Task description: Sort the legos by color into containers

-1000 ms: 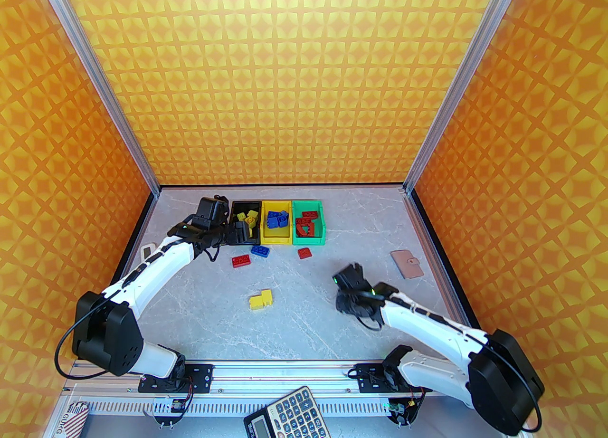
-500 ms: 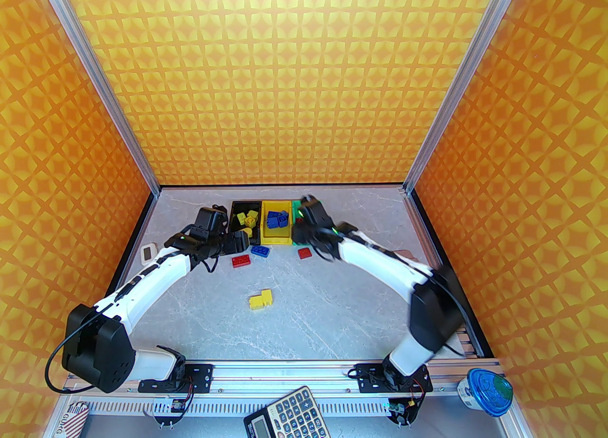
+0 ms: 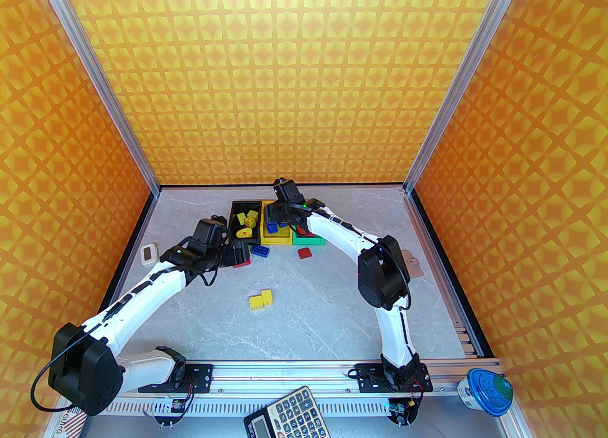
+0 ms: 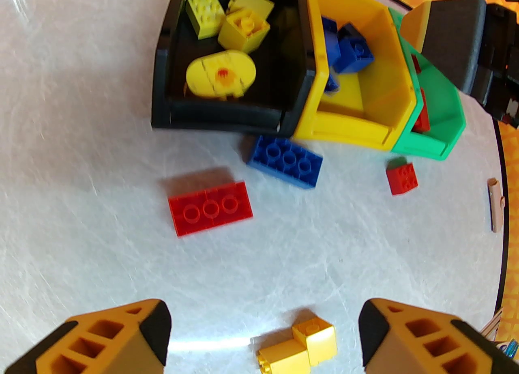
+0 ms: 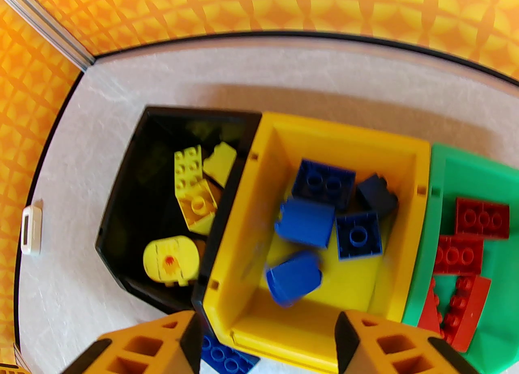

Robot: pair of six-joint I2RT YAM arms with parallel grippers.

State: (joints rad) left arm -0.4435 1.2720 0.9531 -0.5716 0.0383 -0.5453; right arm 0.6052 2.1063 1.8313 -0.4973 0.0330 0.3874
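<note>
A blurred blue brick [image 5: 294, 279] lies in the yellow bin [image 5: 344, 133], just ahead of the parted right fingers [image 5: 377, 344]. The left fingers [image 4: 121, 336], also apart, hang short of a red brick [image 4: 210, 209] on the table [image 4: 81, 121]; a careless reach could shove the black bin [image 4: 162, 80] just beyond it.

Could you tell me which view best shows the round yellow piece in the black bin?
The left wrist view: the round yellow piece lies large and unobstructed in the black bin, its orange mark clear. The right wrist view shows it blurred beside the yellow bin; the top external view shows a small yellow spot.
</note>
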